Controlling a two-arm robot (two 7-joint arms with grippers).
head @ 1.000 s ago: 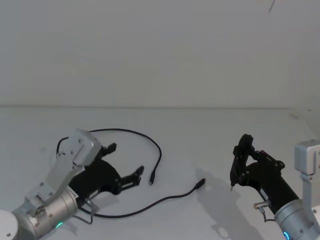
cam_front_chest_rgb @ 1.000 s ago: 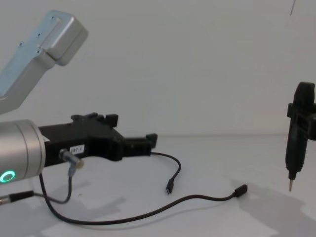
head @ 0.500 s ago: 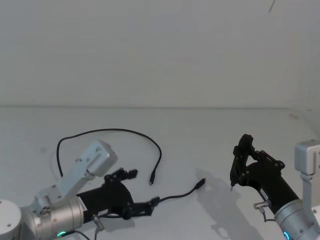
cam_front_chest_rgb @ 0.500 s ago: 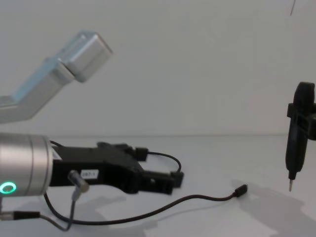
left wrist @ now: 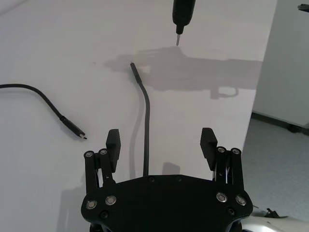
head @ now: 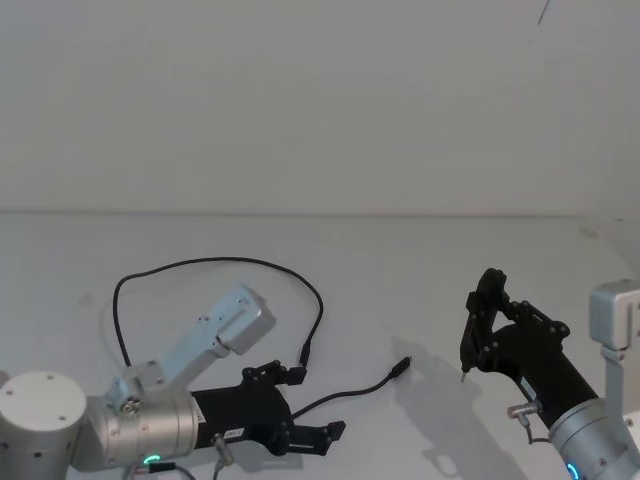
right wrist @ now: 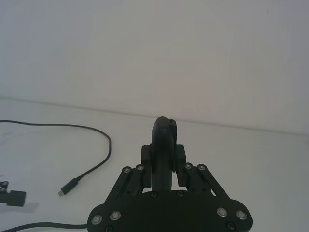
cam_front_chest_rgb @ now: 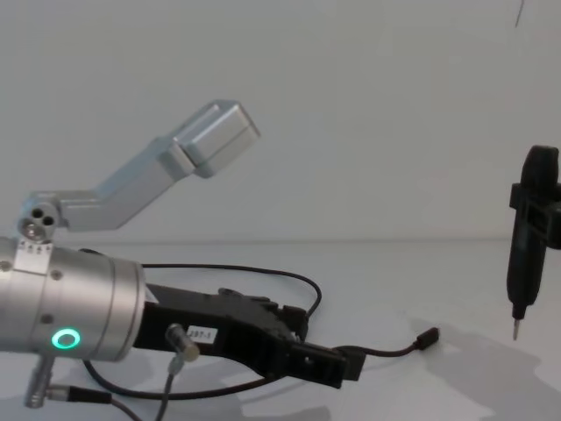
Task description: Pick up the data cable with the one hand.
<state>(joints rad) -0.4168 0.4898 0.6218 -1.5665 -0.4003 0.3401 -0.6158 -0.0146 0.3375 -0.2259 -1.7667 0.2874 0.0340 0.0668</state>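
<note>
Approach step: left claw (left wrist: pixel 161 145) w/ jaws apart, straddling data cable (left wrist: pixel 146 121) on tabletop (left wrist: pixel 48 48). Nxt: drop lower & squeeze it. Right claw (right wrist: pixel 164 159) parked, clamped on pointed tool (cam_front_chest_rgb: pixel 526 237).

Black data cable (head: pixel 230 260): jacket matt, smooth, rubber-like; plug ends black, faint sheen. Body of left gripper (left wrist: pixel 161 140): matt black, plastic-looking; screw heads (left wrist: pixel 111 199) bright metal, glossy; label (cam_front_chest_rgb: pixel 201 335) white, paper-like. Behind it, wrist cylinder (cam_front_chest_rgb: pixel 70 307): silver metal, satin finish; angled bracket (cam_front_chest_rgb: pixel 202 140) of the same smooth silver metal. Body of right gripper (right wrist: pixel 164 155): matt black, metal screws alike; pointed tool (cam_front_chest_rgb: pixel 530 237) matt black, tip pale metal. White table (head: pixel 420 270): smooth, matt.
</note>
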